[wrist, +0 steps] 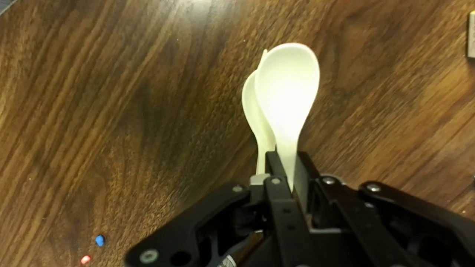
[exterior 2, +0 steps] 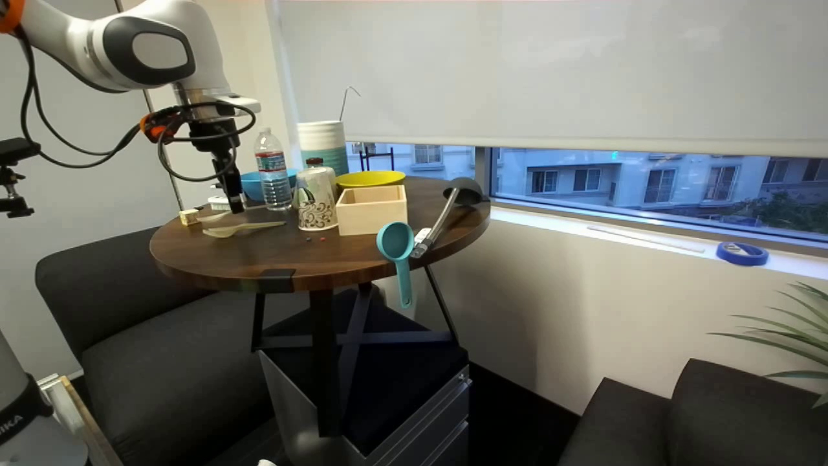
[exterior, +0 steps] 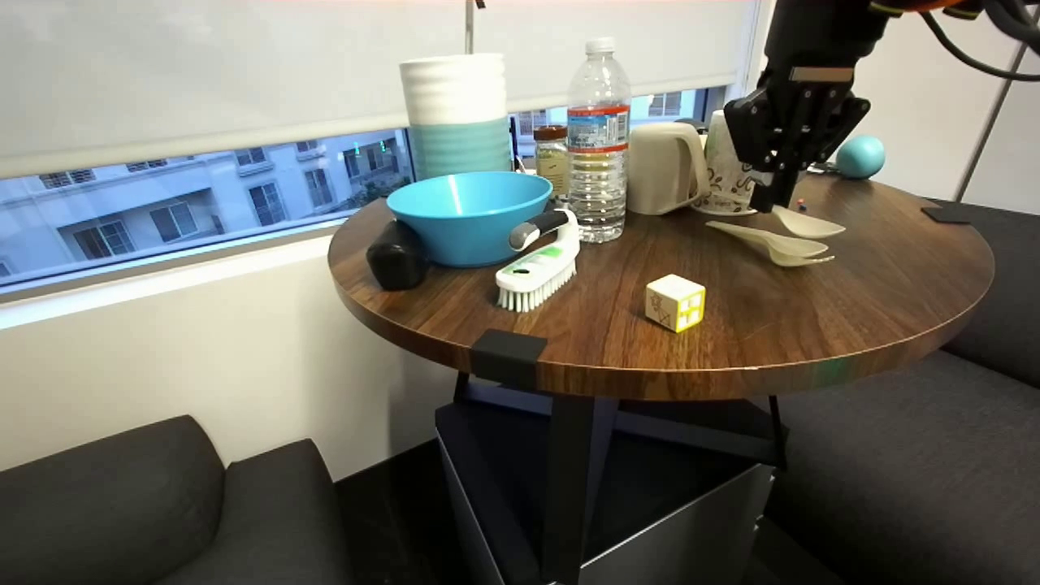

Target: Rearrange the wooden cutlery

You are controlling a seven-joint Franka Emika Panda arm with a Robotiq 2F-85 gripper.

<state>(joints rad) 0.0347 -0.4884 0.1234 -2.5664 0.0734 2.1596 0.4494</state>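
Tabletop (exterior: pixel 756 333): round, dark brown, grained wood, beside a wide glass window (exterior: pixel 244 203).
Left edge: in an exterior view, a rounded black object (exterior: pixel 396 257), just beside a round, bright blue bowl (exterior: pixel 463 227).
Behind the bowl: a tall, ribbed, cylindrical container (exterior: pixel 455 114), white above and teal below.
Brush (exterior: pixel 532 272): white body, grey-and-black grip, bristles down, in front of the bowl's right side.
Jar (exterior: pixel 552 162): small and brown-lidded, just left of a clear plastic bottle (exterior: pixel 599 150) that stands upright with a white cap and a blue-and-red label.
Mug (exterior: pixel 654 171): plain beige, just right of the bottle, its handle toward the right.
Cube (exterior: pixel 675 302): pale with yellow edges, near the front of the table, well apart from the mug.
Patterned cup (exterior: pixel 723 187): white with dark scrolls, just right of the mug, partly hidden.
Gripper (wrist: pixel 287 159): black, two-fingered, jaws pressed together on the narrow handle of a pale wooden spoon (wrist: pixel 289 81) with an oval bowl.
Held spoon: its bowl reaches out beyond the fingertips; I cannot tell whether it touches the table.
Second spoon (exterior: pixel 799 246): pale wood, long-handled, lying on the table near the fingertips, partly hidden by the held one in the wrist view; a pale, fork-like tined head (exterior: pixel 790 261) shows along its near side.
Far right: a rounded teal scoop (exterior: pixel 860 157), near the table's far edge.
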